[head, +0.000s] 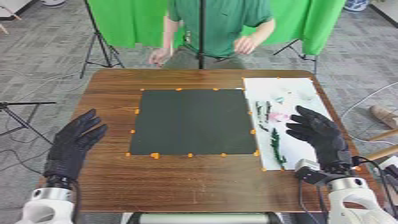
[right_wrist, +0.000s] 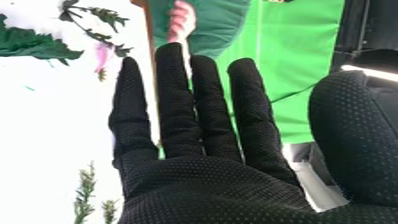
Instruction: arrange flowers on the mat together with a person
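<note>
Left hand (head: 69, 150) and right hand (head: 327, 142) are held over opposite table (head: 187, 187) edges, fingers extended; dark mat (head: 194, 122) is flanked.

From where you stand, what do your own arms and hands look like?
My left arm and right arm are white and rounded, with silvery-grey bands at the wrists. Dark cables run beside them. My left hand and right hand wear black fabric gloves; up close, the right one shows rows of tiny pale dots.
</note>
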### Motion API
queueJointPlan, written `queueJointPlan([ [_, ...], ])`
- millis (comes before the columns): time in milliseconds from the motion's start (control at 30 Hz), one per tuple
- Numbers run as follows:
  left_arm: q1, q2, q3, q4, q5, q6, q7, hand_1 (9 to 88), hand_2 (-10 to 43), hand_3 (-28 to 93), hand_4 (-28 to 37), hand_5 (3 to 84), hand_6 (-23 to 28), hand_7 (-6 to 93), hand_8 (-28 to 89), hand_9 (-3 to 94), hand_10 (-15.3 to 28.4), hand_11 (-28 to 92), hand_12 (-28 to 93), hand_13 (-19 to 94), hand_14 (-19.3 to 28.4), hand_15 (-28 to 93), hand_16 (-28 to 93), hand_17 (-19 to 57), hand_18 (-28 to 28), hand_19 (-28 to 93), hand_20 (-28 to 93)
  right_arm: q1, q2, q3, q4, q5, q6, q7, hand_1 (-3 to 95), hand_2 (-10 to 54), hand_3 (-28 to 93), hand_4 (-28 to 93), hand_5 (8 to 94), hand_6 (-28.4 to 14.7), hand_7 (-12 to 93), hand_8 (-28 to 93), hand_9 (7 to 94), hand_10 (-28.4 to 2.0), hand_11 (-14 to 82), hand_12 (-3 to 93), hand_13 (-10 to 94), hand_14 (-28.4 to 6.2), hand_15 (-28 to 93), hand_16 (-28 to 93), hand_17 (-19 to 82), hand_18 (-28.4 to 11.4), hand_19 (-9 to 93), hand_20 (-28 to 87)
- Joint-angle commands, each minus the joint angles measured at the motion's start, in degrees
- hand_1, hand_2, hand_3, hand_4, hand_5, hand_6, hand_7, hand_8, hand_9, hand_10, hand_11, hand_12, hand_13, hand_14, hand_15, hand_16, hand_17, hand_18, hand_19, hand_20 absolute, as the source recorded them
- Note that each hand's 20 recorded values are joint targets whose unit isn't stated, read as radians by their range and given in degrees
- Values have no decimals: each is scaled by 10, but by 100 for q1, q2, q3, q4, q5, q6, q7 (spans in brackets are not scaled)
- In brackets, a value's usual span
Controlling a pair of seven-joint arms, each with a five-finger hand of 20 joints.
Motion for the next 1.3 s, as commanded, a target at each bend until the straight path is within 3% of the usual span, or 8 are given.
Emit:
queueJointPlan([
  [33,185,-44,-99,-35,-132,24,76,299,29,697,-247,398,37,172,-86,324,136,267,133,311,171,304,-16,-21,226,507,46,104,-23,-84,17,2,-212,12,168,94,892,-255,429,-28,213,-131,439,-149,156,206,406,-133,294,224,140,-218,501,246],
  [167,97,-20,-57,-5,-95,-60,27,298,31,697,-248,399,37,171,-86,325,136,267,133,311,172,306,-16,-21,225,507,47,139,-46,-110,46,262,-110,-3,168,95,892,-254,438,-30,212,-131,446,-150,157,206,407,-133,295,225,141,-218,501,246],
  [267,175,-79,-32,-22,-198,54,104,297,31,697,-247,398,36,172,-86,326,136,268,134,311,172,307,-17,-21,225,507,48,176,-26,-183,26,164,-107,93,168,96,891,-254,441,-30,211,-131,447,-150,156,205,408,-134,295,224,141,-218,500,246],
  [433,-50,-85,67,50,-102,-70,1,298,31,696,-247,399,37,171,-86,327,136,270,134,312,173,308,-17,-21,225,507,48,-76,-2,83,-37,237,32,-78,167,96,892,-253,440,-29,211,-130,447,-150,155,205,408,-134,297,224,141,-218,501,246],
  [500,-83,-66,38,48,-45,-83,-44,299,32,694,-248,399,37,171,-86,328,136,270,134,312,173,309,-17,-21,225,508,49,-28,-34,67,-19,261,61,-126,167,96,893,-253,441,-29,212,-130,447,-150,156,205,409,-135,297,223,141,-218,501,246],
  [667,128,-136,-47,-10,-142,15,-14,297,32,696,-247,399,37,172,-86,327,136,271,133,312,172,310,-17,-21,225,507,49,-9,-72,93,-13,160,-145,-146,168,96,892,-254,441,-30,211,-130,447,-150,156,205,409,-134,298,222,142,-219,503,246],
  [900,-5,-70,-7,38,-84,-49,-19,297,32,696,-248,399,37,171,-86,329,136,271,132,314,173,313,-17,-21,225,508,49,-144,-94,229,-43,197,-189,-190,168,97,892,-254,440,-29,212,-131,446,-151,156,205,409,-135,299,221,142,-218,503,245],
  [1300,-30,-109,3,60,-70,-75,-65,297,33,696,-248,399,36,172,-86,331,136,272,133,314,173,314,-17,-22,225,508,50,-318,-220,495,-62,206,-428,-229,168,97,893,-254,441,-30,211,-130,446,-151,157,205,409,-135,299,220,142,-218,503,245],
])
